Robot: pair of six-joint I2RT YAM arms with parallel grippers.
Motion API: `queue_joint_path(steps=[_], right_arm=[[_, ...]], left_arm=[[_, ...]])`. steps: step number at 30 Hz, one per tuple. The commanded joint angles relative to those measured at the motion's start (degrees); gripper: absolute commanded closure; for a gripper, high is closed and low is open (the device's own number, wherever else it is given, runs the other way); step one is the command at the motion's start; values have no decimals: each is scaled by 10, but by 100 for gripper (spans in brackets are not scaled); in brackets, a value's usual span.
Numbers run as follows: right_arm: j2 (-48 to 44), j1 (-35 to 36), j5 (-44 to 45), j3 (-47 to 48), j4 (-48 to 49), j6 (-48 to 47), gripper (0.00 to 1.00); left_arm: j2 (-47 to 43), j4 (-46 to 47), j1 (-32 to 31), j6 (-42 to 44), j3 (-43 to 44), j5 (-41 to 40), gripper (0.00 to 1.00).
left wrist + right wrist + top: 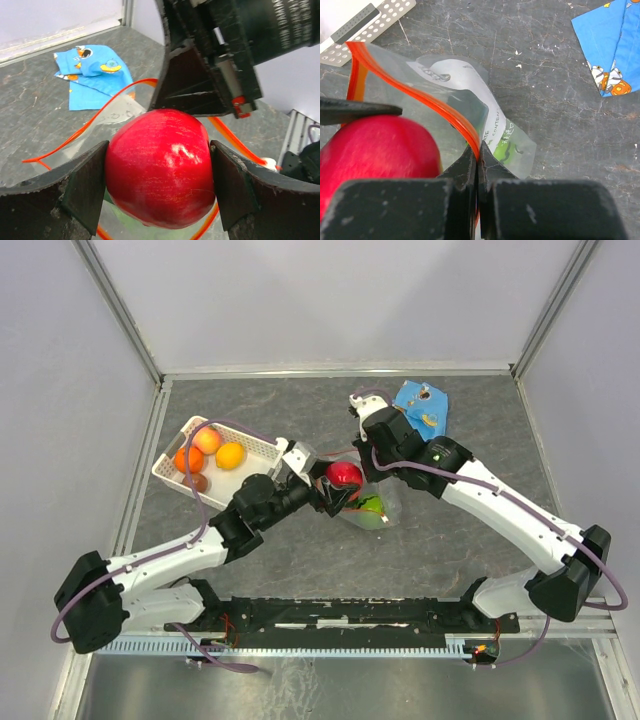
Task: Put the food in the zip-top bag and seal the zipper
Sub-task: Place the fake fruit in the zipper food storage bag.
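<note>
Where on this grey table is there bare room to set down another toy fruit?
Crowded: the middle, where the left gripper with its red round fruit, the clear zip-top bag and the right gripper meet. Free: the far strip of grey table between the white lattice basket and the blue printed packet; the patch nearer than the bag.

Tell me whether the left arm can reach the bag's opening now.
Probably yes: the right gripper holds the zipper up; the left gripper, with the red fruit, is at the bag.
</note>
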Motion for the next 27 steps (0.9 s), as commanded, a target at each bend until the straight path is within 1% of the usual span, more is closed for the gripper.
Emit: queue_joint_path(steps=[1, 6, 9, 12, 18, 23, 27], right_arm=[[-28, -2, -3, 9, 17, 5, 98], [-30, -2, -4, 7, 19, 6, 98], [-30, -2, -6, 7, 21, 6, 98], [-30, -2, -9, 7, 23, 6, 98], [-30, -2, -11, 6, 24, 8, 98], [-33, -2, -11, 5, 22, 8, 97], [-34, -2, -11, 5, 23, 9, 96]], left_arm=[[11, -14, -7, 50, 35, -68, 38], [13, -41, -10, 51, 38, -93, 29], [11, -42, -10, 53, 33, -88, 26], [12, -49, -10, 52, 34, -81, 21], [13, -71, -10, 40, 40, -80, 18], [-6, -85, -10, 26, 37, -69, 14], [-19, -116, -10, 20, 42, -74, 13]])
